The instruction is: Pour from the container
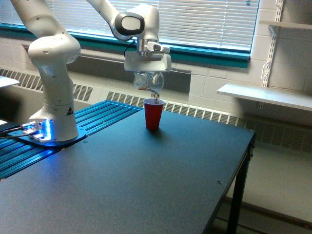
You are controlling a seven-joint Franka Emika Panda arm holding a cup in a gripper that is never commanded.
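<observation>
The hand (147, 78) grips the tipped container (147, 82) above a red cup (152, 114) on the dark table (146, 180), near the window blinds (204, 19).

No text can be read; only a small triangular warning sign (68, 111) on the arm's base column.

A cup (152, 114) stands on the counter (146, 180). The hand (147, 78) holds a tipped container (147, 81) just above it. The robot's base (53, 131) sits toward the exterior view's left.

Clear container (147, 81) tipped sideways, brown bits inside.
</observation>
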